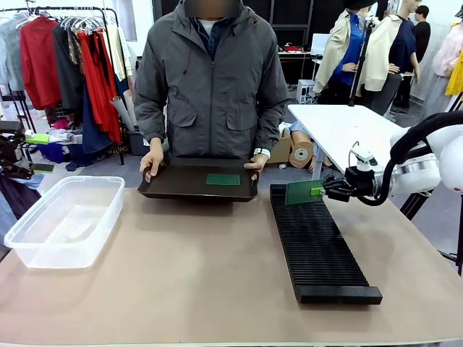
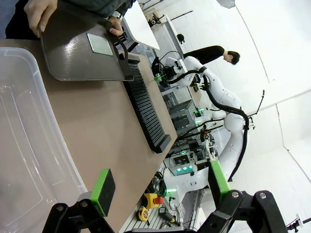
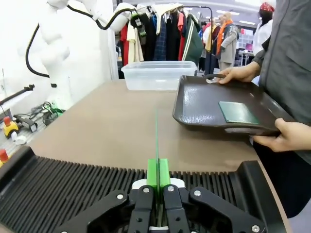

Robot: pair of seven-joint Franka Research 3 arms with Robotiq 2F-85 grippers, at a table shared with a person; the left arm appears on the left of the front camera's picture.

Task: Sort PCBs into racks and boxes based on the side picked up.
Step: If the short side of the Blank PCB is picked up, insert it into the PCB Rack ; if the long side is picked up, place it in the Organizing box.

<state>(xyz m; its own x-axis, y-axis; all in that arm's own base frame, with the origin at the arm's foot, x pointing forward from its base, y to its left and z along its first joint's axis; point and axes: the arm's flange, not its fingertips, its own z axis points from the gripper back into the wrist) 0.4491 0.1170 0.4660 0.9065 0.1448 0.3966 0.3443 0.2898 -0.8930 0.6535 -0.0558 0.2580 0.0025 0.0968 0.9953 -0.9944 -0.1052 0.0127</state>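
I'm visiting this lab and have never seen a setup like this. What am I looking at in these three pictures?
The machine is two white robot arms sharing a table with a person. The front picture looks across the table from the robot's side; the other two come from cameras on each arm's wrist. On the table lie a clear tub and a black slotted rack. The person holds a black tray carrying one green circuit board. The right gripper is shut on a second board, upright on edge above the rack's far end. The left gripper is open and empty, near the tub.
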